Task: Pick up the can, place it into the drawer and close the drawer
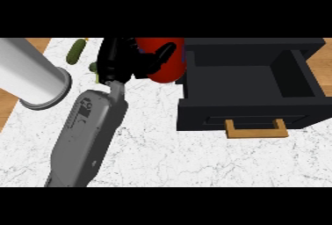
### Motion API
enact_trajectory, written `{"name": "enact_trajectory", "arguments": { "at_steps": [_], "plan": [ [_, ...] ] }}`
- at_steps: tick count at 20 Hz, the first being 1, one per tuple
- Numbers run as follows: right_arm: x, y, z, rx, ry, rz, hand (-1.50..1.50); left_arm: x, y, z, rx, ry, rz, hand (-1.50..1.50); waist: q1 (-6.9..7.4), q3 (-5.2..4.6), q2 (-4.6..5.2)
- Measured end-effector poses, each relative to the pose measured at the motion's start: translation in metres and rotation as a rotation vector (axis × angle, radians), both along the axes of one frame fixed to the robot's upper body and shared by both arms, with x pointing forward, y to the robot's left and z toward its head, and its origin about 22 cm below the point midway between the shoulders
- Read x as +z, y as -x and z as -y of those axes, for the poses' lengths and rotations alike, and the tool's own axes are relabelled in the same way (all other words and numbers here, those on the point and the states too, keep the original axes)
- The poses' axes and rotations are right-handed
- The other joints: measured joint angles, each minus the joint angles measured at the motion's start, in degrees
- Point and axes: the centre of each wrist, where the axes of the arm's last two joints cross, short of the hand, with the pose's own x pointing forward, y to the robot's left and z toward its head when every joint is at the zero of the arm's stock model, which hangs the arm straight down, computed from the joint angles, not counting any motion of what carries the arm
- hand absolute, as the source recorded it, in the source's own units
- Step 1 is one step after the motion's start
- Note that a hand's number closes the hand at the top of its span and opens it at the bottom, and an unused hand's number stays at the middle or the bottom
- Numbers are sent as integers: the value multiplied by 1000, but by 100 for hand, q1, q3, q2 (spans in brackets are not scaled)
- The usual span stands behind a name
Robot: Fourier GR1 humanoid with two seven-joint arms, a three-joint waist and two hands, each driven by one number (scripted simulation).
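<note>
Head view, looking steeply down on a white speckled marble surface (194, 158). Nearest the viewer, one grey forearm (88, 136) rises from the lower edge and slants up and slightly rightward. A small dark label patch sits on its upper casing; the marks on it are too small to read.

At the forearm's end, the black robot hand (126, 59) has its fingers curled around the left side of a red can (165, 57), thumb lying across the can's face. The can shows no readable brand or writing on the visible side. From the layout alone, which arm this is cannot be told with certainty; it is taken here as the left one.

Right of the robot hand, just beside the can, stands a dark drawer (250, 88), pulled open, interior bare, with a wooden handle (256, 130) on its near front.

Left of the robot hand, a large white cylinder (29, 70) stands upright near the surface edge. Behind and left of the robot hand, a green cucumber-like vegetable (76, 50) lies on the surface; another green item is mostly hidden behind the fingers.
</note>
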Motion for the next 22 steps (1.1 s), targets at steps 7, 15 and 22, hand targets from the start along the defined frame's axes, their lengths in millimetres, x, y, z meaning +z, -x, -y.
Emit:
{"name": "enact_trajectory", "arguments": {
  "at_steps": [7,15,22],
  "plan": [
    [0,-7,-1,7,-5,-2,-150,31,-16,39,3,-18,2,150,-34,1,10],
    [-5,-16,-3,18,-8,8,-150,48,-32,72,-7,-38,1,150,-87,2,24],
    [0,-16,-7,28,-8,16,-150,55,-43,94,-5,-63,-11,150,-146,3,31]
  ]
}}
